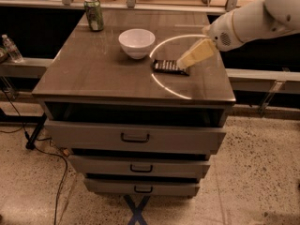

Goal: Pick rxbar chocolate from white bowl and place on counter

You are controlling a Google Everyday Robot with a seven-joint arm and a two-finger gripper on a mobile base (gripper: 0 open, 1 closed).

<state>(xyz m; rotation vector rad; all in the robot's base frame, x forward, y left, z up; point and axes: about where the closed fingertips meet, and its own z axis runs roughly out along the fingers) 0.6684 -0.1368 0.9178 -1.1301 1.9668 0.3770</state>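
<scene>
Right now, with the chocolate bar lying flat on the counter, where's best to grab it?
Probably across the narrow width of the rxbar chocolate, mid-length, coming straight down: it lies flat on the counter, long axis left-right, so only its long edges offer purchase. The gripper is at its right end.

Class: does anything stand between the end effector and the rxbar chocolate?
Nothing visible does. The end effector is at one end of the rxbar chocolate, which lies on the counter beside the white bowl.
</scene>
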